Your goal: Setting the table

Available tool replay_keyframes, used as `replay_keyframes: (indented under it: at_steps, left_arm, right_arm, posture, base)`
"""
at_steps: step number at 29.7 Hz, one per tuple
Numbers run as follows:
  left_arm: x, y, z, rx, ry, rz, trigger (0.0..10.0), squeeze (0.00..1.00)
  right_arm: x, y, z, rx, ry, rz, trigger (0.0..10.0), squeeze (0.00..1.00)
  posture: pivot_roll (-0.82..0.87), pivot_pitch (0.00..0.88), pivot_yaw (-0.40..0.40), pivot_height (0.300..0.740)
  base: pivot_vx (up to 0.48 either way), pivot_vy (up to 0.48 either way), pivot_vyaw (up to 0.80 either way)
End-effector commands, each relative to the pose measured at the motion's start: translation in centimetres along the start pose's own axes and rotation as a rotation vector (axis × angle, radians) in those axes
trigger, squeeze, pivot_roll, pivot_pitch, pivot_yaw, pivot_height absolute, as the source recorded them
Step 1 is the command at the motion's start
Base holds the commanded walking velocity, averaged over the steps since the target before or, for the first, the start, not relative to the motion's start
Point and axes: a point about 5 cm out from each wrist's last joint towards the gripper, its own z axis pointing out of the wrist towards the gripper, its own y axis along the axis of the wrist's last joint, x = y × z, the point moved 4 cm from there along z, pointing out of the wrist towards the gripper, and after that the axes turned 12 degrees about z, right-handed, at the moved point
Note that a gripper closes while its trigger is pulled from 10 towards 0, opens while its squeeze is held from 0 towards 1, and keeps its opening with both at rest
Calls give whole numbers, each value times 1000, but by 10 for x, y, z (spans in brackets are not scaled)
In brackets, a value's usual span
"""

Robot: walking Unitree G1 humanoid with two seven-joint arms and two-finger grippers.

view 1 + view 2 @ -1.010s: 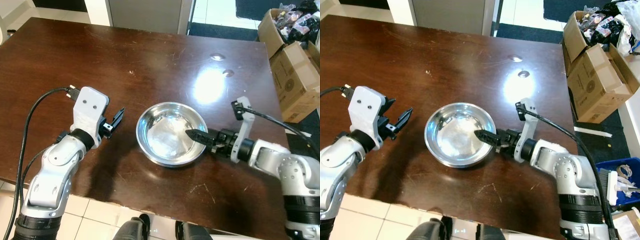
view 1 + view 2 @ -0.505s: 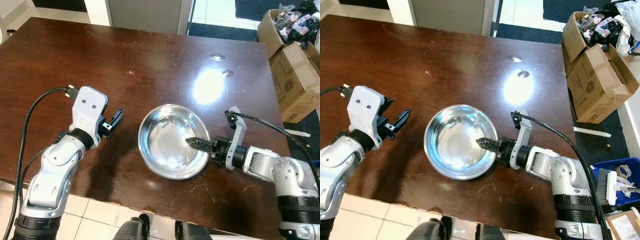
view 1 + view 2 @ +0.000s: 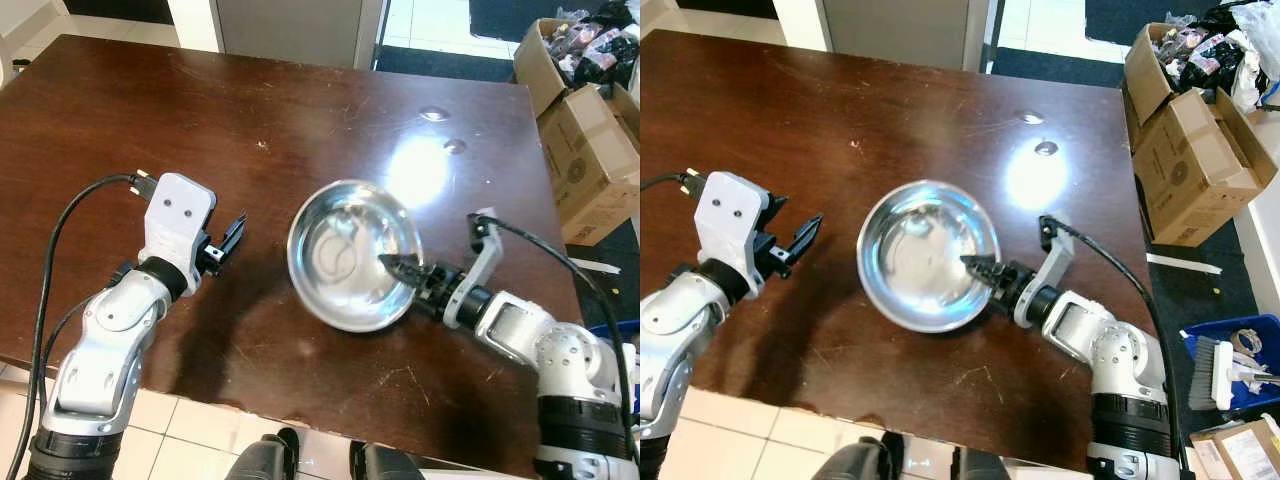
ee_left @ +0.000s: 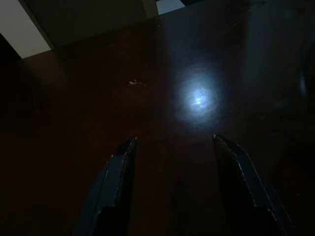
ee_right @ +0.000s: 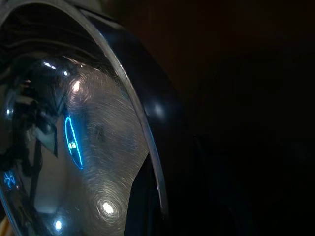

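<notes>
The right gripper (image 3: pixel 403 268) is pinching the rim of the shiny metal bowl (image 3: pixel 350 250) on the side nearest the right arm. 1 black finger sits inside the bowl and the other looks to be under the rim, so the 2 fingers squeeze the thin edge between them. The bowl is tipped up, with its open side leaning a little toward the right arm, and it sits over the middle of the dark brown table (image 3: pixel 200 110). I cannot tell if its low edge touches the wood or hangs just above it.

The left gripper (image 3: pixel 232 236) hovers just above the table, near the bowl but not touching it. Its 2 fingers (image 4: pixel 120 167) are spread apart with nothing between them (the wrist view shows bare dark wood there).

I think the step now is carrying the bowl to its spot and setting it down flat. To do it well, the right arm should keep its squeeze tight, because a smooth metal rim can slip. It should turn the bowl level first, lower it slowly until the bottom rests flat on the wood, and only then let go. Cardboard boxes (image 3: pixel 590 120) stand on the floor past the table's right edge, well apart from the bowl.
</notes>
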Motion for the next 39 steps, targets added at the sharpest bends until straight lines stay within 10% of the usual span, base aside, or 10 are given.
replay_keyframes:
  at_steps: [1,4,5,19,26,39]
  left_arm:
    - [-4,-6,1,18,-4,1,10000,137]
    - [-5,-5,3,15,-4,-5,10000,133]
    - [-5,-4,4,11,-2,-10,10000,133]
    - [-9,-8,1,15,19,-53,10000,125]
    - [-15,-17,-2,42,24,-65,10000,129]
    - [-24,-29,2,64,72,-76,10000,145]
  right_arm:
    - [10,17,-5,-117,6,-65,0,0]
    - [20,27,-7,-194,2,-166,0,0]
    - [27,28,-7,-224,9,-196,10000,0]
    - [61,26,-17,-579,-65,-440,10000,0]
    - [58,14,-17,-575,-99,-472,10000,0]
    - [53,15,-25,-537,-125,-827,10000,0]
  posture:
    - [-85,115,67,740]
    - [-87,114,68,740]
    - [-94,110,73,740]
    - [-94,94,86,740]
    - [-106,87,78,740]
    - [-160,66,53,740]
  base:
    - [0,0,0]
    - [0,0,0]
    - [0,0,0]
    - [0,0,0]
    - [0,0,0]
    - [0,0,0]
